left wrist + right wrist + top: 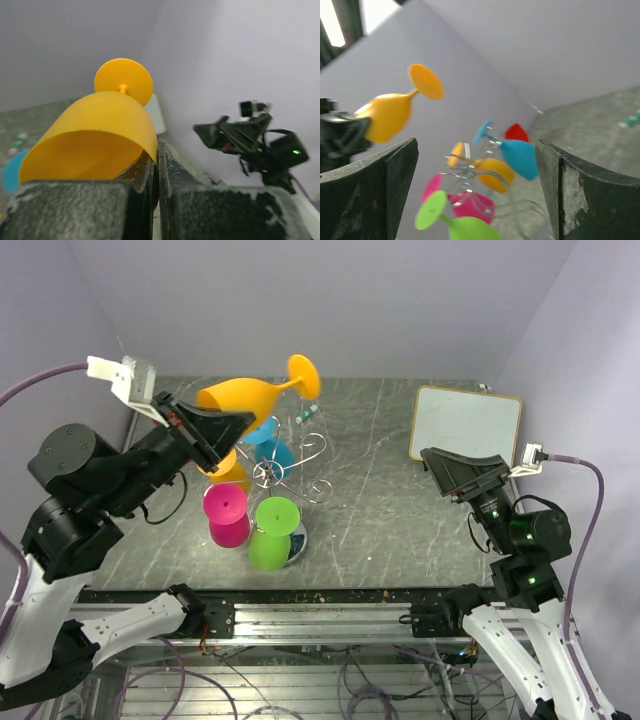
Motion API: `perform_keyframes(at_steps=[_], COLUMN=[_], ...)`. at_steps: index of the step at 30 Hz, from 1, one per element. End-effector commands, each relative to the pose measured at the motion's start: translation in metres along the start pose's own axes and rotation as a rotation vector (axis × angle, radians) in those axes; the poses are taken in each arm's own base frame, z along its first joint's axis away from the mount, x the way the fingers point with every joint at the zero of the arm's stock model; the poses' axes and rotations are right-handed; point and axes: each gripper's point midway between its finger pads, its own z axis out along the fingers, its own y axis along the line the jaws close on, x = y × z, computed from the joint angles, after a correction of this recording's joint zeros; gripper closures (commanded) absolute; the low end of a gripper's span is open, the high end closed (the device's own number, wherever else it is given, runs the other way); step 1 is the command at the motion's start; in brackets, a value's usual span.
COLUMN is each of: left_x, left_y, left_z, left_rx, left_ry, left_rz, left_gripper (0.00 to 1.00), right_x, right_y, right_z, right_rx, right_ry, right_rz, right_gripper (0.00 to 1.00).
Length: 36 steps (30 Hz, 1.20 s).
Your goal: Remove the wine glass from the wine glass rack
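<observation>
Left pincer [232, 427] grips one wine glass [246, 395]; one rack [272, 473] bears at least four.

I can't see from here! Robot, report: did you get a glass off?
Left gripper shut on orange wine glass, held clear of wine glass rack. Right gripper open, empty. Nothing blocking.

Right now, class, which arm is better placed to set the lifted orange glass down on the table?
Left. The left fingers pinch the lifted orange glass by its rim, clear of the rack; the right fingers stand open and empty, off to the side.
</observation>
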Motion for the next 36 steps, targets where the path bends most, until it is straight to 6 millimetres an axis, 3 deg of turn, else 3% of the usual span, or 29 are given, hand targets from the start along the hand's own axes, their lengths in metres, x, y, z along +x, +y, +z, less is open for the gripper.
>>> perform_keyframes(at_steps=[1,5,8,15,19,21,25,30,33,36], left_x=[0.000,-0.002,-0.004,0.003,0.016,0.017,0.016,0.043,0.070,0.096], left_y=[0.060,0.090,0.105,0.143,0.160,0.177,0.230,0.279,0.319,0.345], left_z=[-0.024,-0.037,-0.034,-0.010,0.020,0.031,0.036,0.049,0.050,0.051], left_rx=[-0.322,-0.494,-0.589,-0.811,-0.835,-0.824,-0.826,-0.863,-0.926,-0.949], left_ry=[0.020,0.023,0.041,0.105,0.170,0.197,0.239,0.332,0.434,0.524], left_rz=[0.110,0.167,0.202,0.276,0.291,0.268,0.174,0.154,0.144,0.141], left_gripper=[0.93,0.93,0.93,0.93,0.93,0.93,0.93,0.93,0.93,0.93], right_x=[0.012,0.012,0.011,0.019,0.018,0.018,0.017,0.019,0.021,0.023], right_y=[-0.061,-0.085,-0.098,-0.109,-0.113,-0.114,-0.117,-0.123,-0.125,-0.128], right_z=[-0.023,-0.042,-0.055,-0.071,-0.075,-0.075,-0.076,-0.076,-0.075,-0.074], right_rx=[0.273,0.403,0.471,0.524,0.551,0.558,0.572,0.595,0.604,0.612], right_ry=[0.085,0.124,0.127,0.165,0.161,0.157,0.157,0.167,0.178,0.189], right_rz=[-0.239,-0.338,-0.371,-0.373,-0.365,-0.366,-0.373,-0.369,-0.364,-0.359], right_gripper=[0.00,0.00,0.01,0.00,0.00,0.00,0.01,0.01,0.01,0.01])
